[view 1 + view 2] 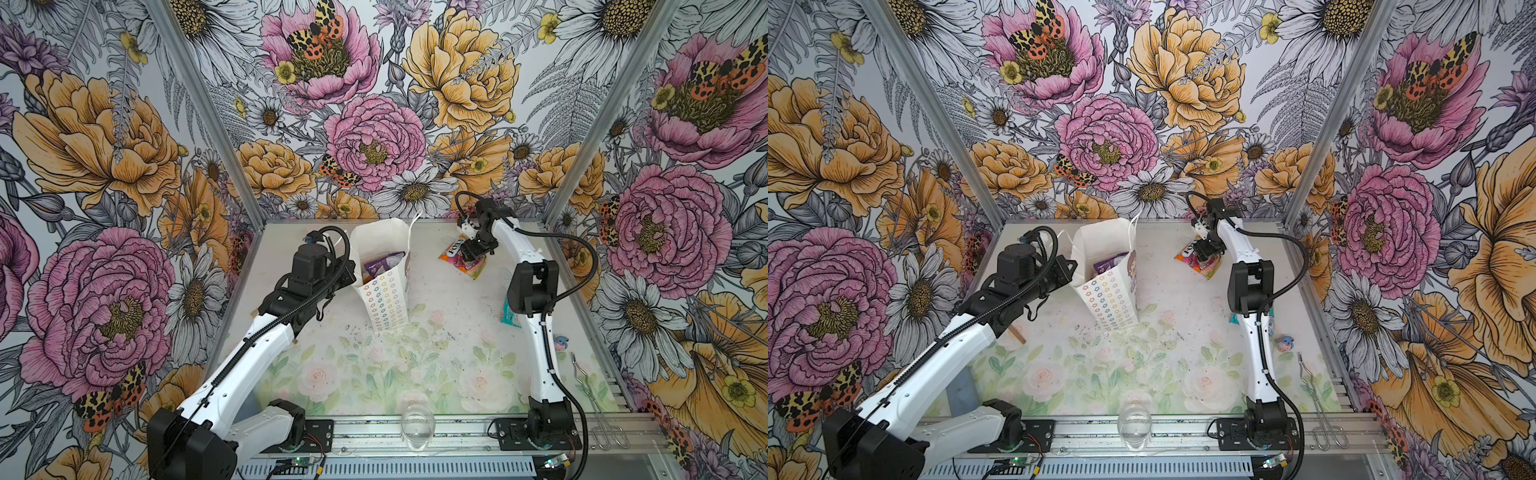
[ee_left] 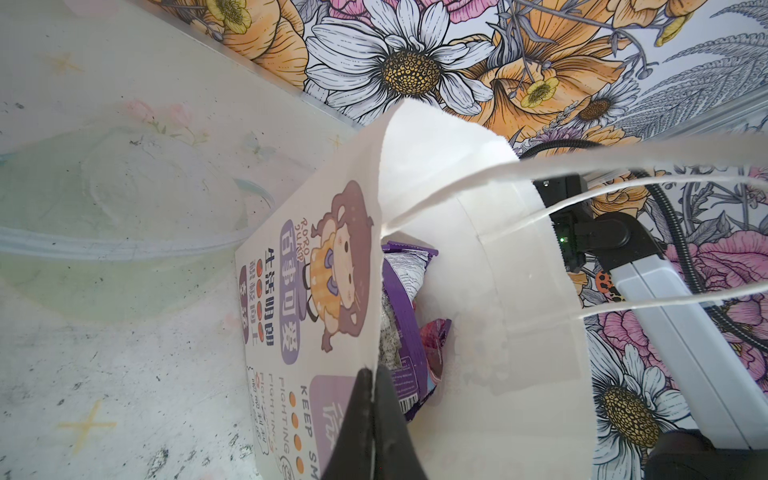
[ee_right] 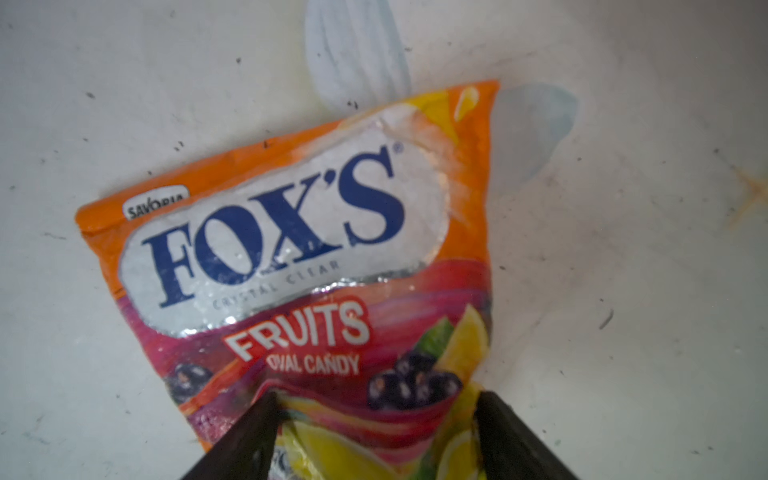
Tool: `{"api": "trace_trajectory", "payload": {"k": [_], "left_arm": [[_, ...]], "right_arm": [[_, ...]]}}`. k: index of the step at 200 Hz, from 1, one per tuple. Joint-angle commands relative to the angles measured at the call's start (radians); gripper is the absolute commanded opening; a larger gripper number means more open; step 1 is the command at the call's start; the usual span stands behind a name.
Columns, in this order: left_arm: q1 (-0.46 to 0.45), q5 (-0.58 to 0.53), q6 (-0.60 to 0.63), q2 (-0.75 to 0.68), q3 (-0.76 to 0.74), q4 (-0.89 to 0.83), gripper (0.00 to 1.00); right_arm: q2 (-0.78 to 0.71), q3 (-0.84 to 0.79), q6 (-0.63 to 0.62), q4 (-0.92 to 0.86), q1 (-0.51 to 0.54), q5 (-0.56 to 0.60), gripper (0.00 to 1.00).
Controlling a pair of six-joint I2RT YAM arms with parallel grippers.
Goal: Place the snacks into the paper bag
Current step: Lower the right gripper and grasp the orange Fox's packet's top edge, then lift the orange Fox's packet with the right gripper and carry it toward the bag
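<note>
The table point(image 1: 449, 316) is pale and flower-printed, and both arms reach toward its far half. The bag point(image 1: 384, 299) stands open-mouthed, leaning a little, beside the left gripper point(image 2: 372, 378). That gripper's two black fingers are pressed together on the bag's rim, one inside and one outside the wall. The bag's cord handles trail loose across the mouth beyond the fingers. Its cartoon-printed wall faces the right gripper point(image 3: 378, 395) and stands between that gripper and the bag's inside.

The right gripper points down at the far edge. Its fingers are apart, one on each side of the lower end of the FOX'S packet point(image 3: 291, 232), which lies on the table. Whether they squeeze it cannot be told.

Just past the left fingers, the purple packet point(image 2: 405, 324) stands on edge inside the bag, with a red packet point(image 2: 434, 340) beside it. The teal packet point(image 1: 508, 316) lies back from the right gripper, partly covered by that arm's elbow.

Well back from both grippers, a glass point(image 1: 417, 426) stands between the arm bases. Wire tongs point(image 1: 598, 407) lie outside the right base. A small blue-pink toy point(image 1: 560, 343) sits beside the right forearm, and a wooden piece point(image 1: 1017, 334) shows under the left forearm.
</note>
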Motion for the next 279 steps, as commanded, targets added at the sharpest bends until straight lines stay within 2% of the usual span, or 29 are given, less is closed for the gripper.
{"api": "trace_trajectory", "payload": {"k": [1,54,78,115,145,190,219,279], "left_arm": [[0.014,-0.011,-0.009,0.013,0.018,0.032,0.0],[0.014,-0.001,-0.007,0.017,0.014,0.04,0.0],[0.013,0.003,-0.008,0.018,0.013,0.043,0.0],[0.016,0.006,-0.011,0.012,0.005,0.048,0.0],[0.014,0.008,-0.01,0.011,0.005,0.05,0.0],[0.012,0.013,-0.012,0.008,0.005,0.05,0.0],[0.009,0.015,-0.019,0.002,-0.003,0.062,0.0],[0.007,0.018,-0.019,-0.003,-0.004,0.064,0.0]], "right_arm": [[0.029,-0.074,-0.037,-0.04,0.051,0.016,0.77],[-0.011,-0.104,-0.019,-0.117,0.095,0.043,0.75],[-0.031,-0.098,0.026,-0.165,0.097,0.015,0.72],[-0.031,-0.134,0.094,-0.226,0.11,0.038,0.64],[-0.032,-0.185,0.158,-0.227,0.111,0.028,0.47],[-0.061,-0.193,0.24,-0.215,0.104,-0.081,0.23],[-0.109,-0.19,0.296,-0.187,0.091,-0.174,0.0],[-0.25,-0.231,0.396,-0.126,0.079,-0.261,0.0]]}}
